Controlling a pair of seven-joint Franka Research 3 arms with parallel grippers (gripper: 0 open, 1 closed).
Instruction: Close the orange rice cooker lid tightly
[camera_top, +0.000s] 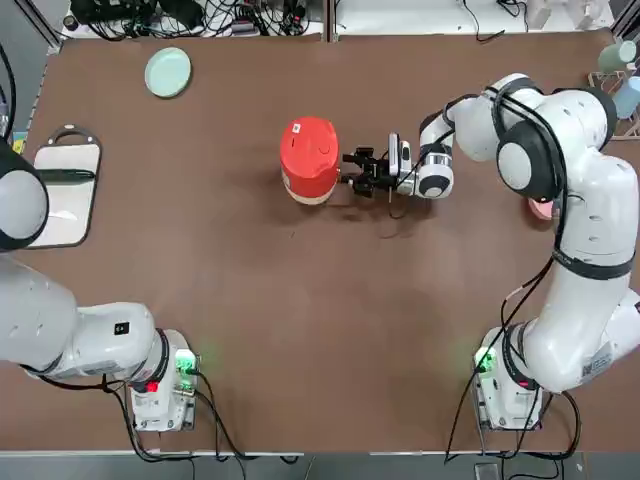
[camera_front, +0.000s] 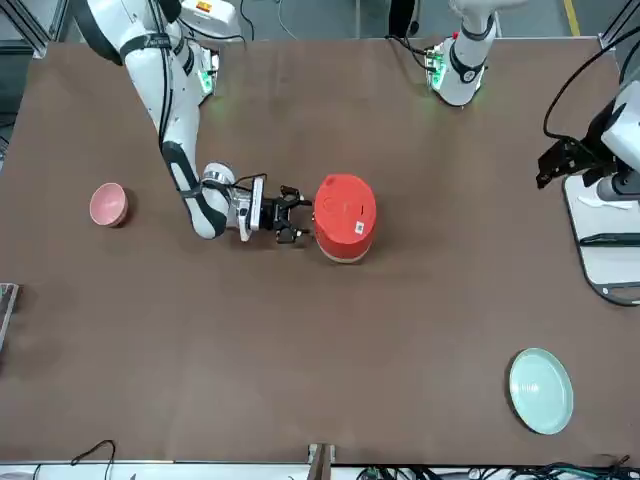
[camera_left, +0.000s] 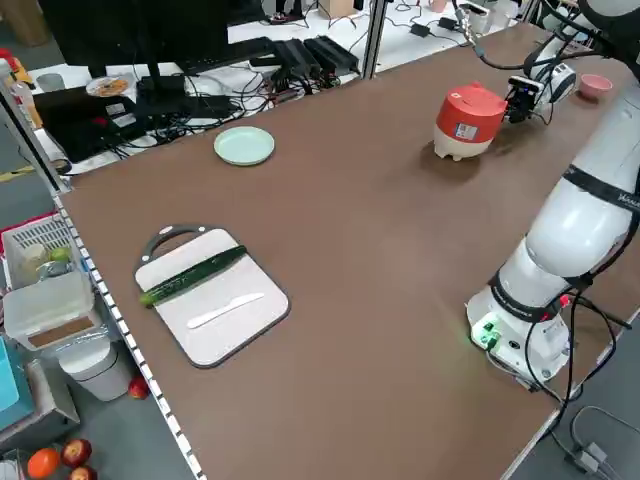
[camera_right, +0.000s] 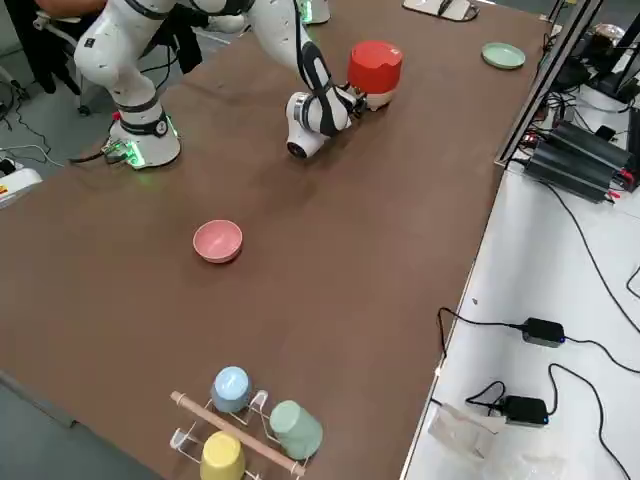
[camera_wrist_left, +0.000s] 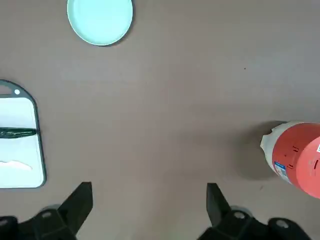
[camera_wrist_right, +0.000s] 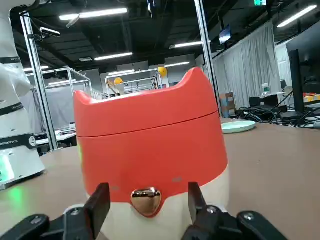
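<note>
Orange rice cooker (camera_top: 309, 160) upright near the middle of the table, lid (camera_top: 309, 147) down.

The rice cooker is a small red-orange cylinder with a cream band around its base, standing straight on the brown tabletop. Its round, slightly domed lid matches the body and sits level on top, with a thin seam showing where the two meet. A small white mark shows on the lid's top, a label on the body's side, and a shiny metal latch button low on the front.
</note>
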